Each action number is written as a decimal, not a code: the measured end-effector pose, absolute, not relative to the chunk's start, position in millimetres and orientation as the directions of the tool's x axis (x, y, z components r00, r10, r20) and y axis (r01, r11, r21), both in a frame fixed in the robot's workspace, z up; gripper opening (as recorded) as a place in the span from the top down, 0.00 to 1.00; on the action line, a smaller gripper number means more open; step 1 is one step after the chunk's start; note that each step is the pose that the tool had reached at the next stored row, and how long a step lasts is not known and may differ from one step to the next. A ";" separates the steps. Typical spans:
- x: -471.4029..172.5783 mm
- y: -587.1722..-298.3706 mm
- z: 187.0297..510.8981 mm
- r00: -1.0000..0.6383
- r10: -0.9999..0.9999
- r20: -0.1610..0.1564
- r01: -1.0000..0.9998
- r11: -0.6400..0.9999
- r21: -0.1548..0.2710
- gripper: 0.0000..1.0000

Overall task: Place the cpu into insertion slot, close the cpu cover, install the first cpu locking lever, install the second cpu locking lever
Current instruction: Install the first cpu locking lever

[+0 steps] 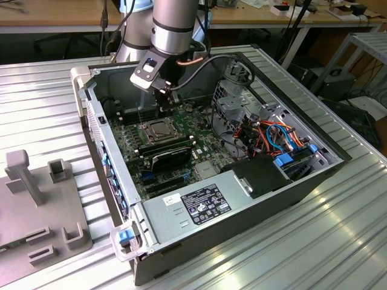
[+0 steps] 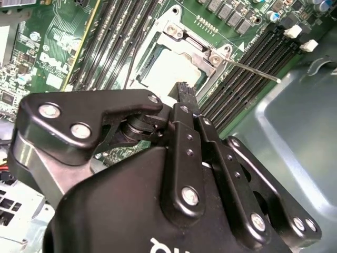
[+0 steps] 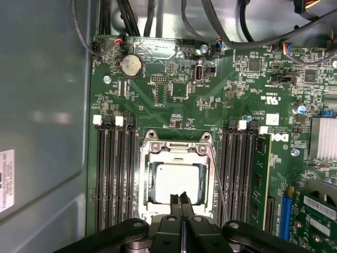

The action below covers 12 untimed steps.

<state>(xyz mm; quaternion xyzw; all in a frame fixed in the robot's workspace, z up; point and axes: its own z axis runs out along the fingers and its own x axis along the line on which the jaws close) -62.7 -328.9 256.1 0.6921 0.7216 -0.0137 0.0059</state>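
Aluminium table (image 1: 338, 241) carries an open computer case (image 1: 199, 241) at the centre of the exterior view. The arm (image 1: 174, 24) enters from upper centre and reaches down into the case, slightly toward the exterior view's left. Green motherboard (image 3: 210, 89) lies flat on the case floor, hence the approach from straight above. Long black memory slots (image 3: 113, 174) flank the insertion slot (image 3: 151, 185) on both sides. The cpu cover (image 3: 176, 153) lies flat over the slot, and its window frames the cpu (image 3: 176, 179), seated inside with its silver top up. One locking lever (image 2: 253, 71), a thin rod, juts free from the cover's corner out over the memory slots; judged unlatched. Gripper (image 3: 181, 199) hangs over the cpu's edge; contact cannot be told. Its fingertips are pressed together with nothing between them, probably clenched to act as one narrow pushing tip rather than to grasp.
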 end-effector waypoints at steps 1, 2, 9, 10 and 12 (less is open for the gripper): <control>-62.7 -328.9 259.3 -0.042 0.999 -0.028 0.999 0.042 -0.012 0.89; -62.7 -328.9 261.9 -0.042 0.999 -0.028 0.999 0.042 -0.012 0.89; -62.6 -328.9 265.6 -0.100 0.995 -0.028 0.995 0.100 -0.012 0.89; -62.7 -328.9 265.6 -0.127 0.991 -0.028 0.992 0.127 -0.012 0.89; -62.7 -328.9 265.6 -0.192 0.981 -0.028 0.981 0.192 -0.012 0.89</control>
